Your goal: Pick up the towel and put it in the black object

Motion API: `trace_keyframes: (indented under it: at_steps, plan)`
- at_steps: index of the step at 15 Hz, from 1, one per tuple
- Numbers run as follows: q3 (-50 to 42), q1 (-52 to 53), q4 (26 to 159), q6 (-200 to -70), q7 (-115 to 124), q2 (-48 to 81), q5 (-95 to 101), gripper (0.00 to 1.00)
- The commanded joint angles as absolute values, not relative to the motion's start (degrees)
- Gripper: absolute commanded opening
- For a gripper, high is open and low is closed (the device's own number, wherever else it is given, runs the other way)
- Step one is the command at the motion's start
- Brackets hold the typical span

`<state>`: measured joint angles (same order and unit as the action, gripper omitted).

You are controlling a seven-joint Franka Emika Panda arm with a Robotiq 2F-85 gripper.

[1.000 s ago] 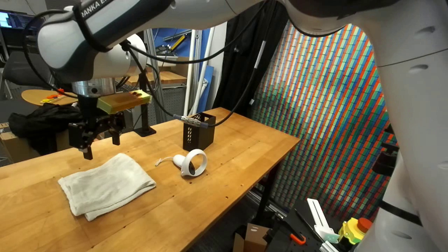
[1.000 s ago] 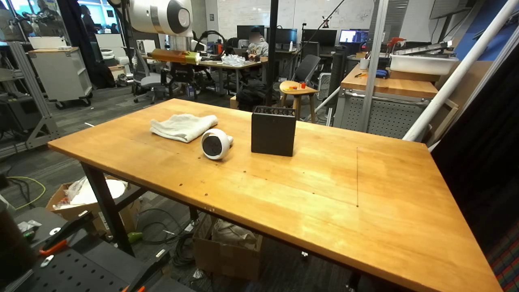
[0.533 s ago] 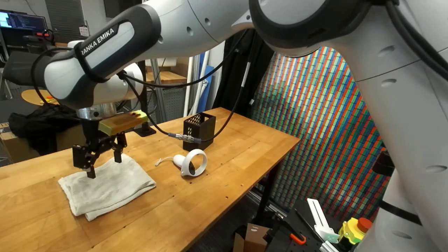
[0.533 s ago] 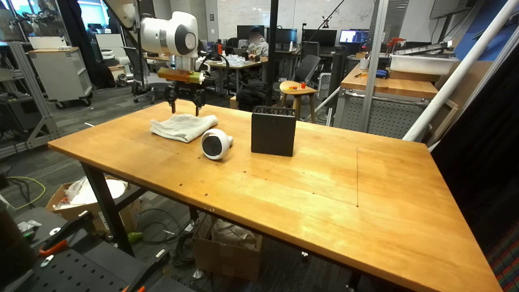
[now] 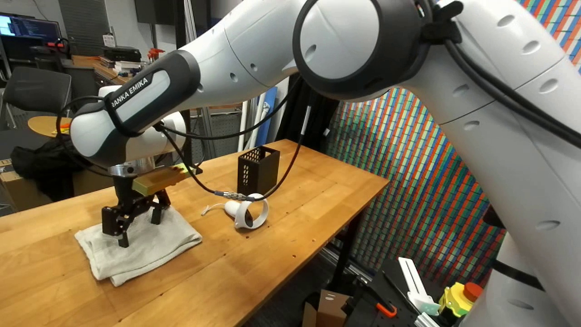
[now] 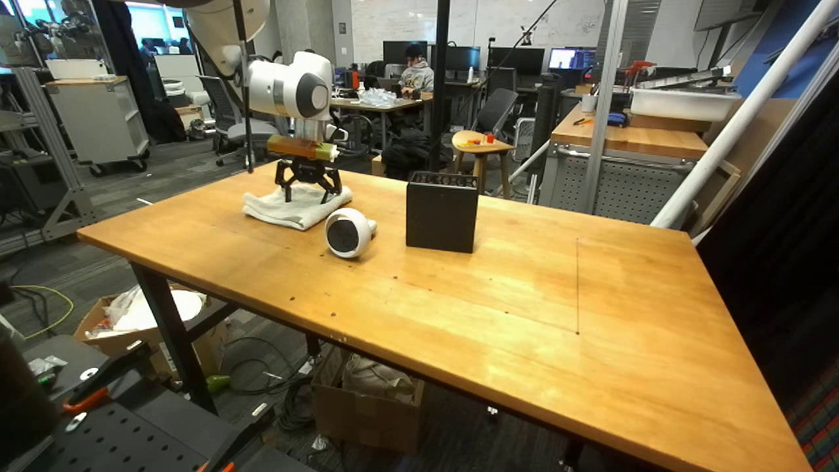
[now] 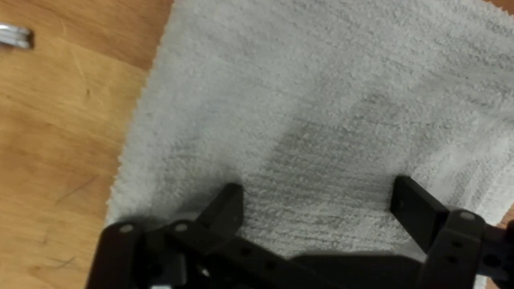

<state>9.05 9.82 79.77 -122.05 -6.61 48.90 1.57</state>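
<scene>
The white folded towel (image 5: 150, 252) lies flat on the wooden table; it also shows in an exterior view (image 6: 278, 213) and fills most of the wrist view (image 7: 313, 100). My gripper (image 5: 140, 232) points down over the towel, and in an exterior view (image 6: 307, 198) its fingertips are at or just above the cloth. In the wrist view the gripper (image 7: 318, 197) has its two fingers wide apart with towel surface between them, not pinched. Whether the tips touch it I cannot tell. The black box (image 5: 262, 175) stands upright and open-topped, and it also shows in an exterior view (image 6: 441, 217).
A white ring-shaped controller (image 5: 232, 208) lies between the towel and the black box; it also shows in an exterior view (image 6: 347, 235). A black cable with a metal connector (image 5: 233, 195) hangs from the arm near the box and controller. The wooden table's edge (image 5: 317, 236) borders them.
My gripper has come down onto the towel area, fingers staying apart. The hanging cable has dropped lower with the arm. Towel, controller and black box have not moved.
</scene>
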Motion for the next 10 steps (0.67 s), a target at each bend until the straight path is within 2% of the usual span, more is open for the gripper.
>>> trace_keyframes:
  at_steps: [1,10]
  plan:
    - [9.46,9.34,76.5,-122.92,-7.39,51.6,-0.28,0.75]
    - [8.76,9.46,79.56,-123.23,-5.16,46.47,-1.22,0.05]
